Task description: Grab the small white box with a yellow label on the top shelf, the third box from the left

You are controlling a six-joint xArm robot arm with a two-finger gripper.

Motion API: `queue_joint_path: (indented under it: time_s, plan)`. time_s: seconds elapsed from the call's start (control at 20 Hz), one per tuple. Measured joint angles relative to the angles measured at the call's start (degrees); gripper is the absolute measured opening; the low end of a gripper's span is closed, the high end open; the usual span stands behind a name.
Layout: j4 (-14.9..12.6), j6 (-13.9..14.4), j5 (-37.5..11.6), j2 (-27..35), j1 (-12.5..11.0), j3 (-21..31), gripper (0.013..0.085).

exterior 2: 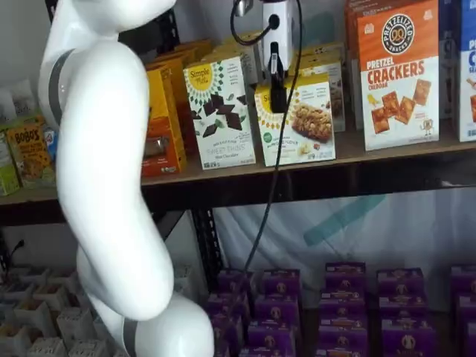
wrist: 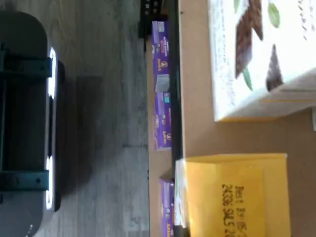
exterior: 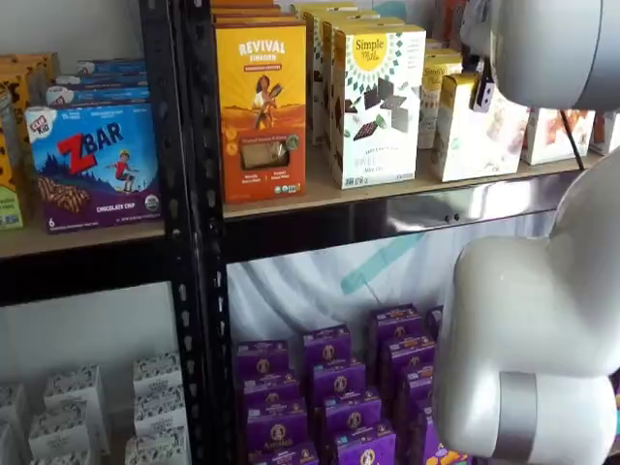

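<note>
On the top shelf (exterior 2: 387,152), the chocolate box (exterior 2: 221,111) is seen left of the small white box (exterior 2: 297,119). The claw (exterior 2: 276,71) hangs at its front; whether its fingers are parted cannot be told. The neighbour could be clipped if the claw drifts left.

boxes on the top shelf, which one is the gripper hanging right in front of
The small white box with the yellow top band and granola bar picture. The gripper hangs at its upper left corner; the taller white box with dark chocolate squares stands clear beside it.
</note>
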Motion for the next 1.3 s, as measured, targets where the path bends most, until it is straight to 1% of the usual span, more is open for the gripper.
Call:
queue_joint_path:
  time_s: [0.25, 0.4, 0.6, 0.85, 1.0, 1.1, 1.3]
  plan:
    - [0.4, 0.3, 2.9, -4.4, -0.1, 2.6, 0.0370]
    - [-0.1, 1.1, 4.1, -7.8, 0.6, 5.4, 0.0370]
    - [-1.1, 2.9, 6.0, -12.8, 2.6, 9.6, 0.0370]
    - [-1.1, 6.2, 7.9, -18.7, 5.8, 14.8, 0.0370]
    - [-1.3, 7.9, 8.1, -21.3, 7.6, 17.2, 0.0370]
    - [-1.5, 8.8, 8.1, -22.6, 8.5, 18.4, 0.0370]
    - [-1.8, 9.8, 8.2, -24.6, 9.5, 20.3, 0.0370]
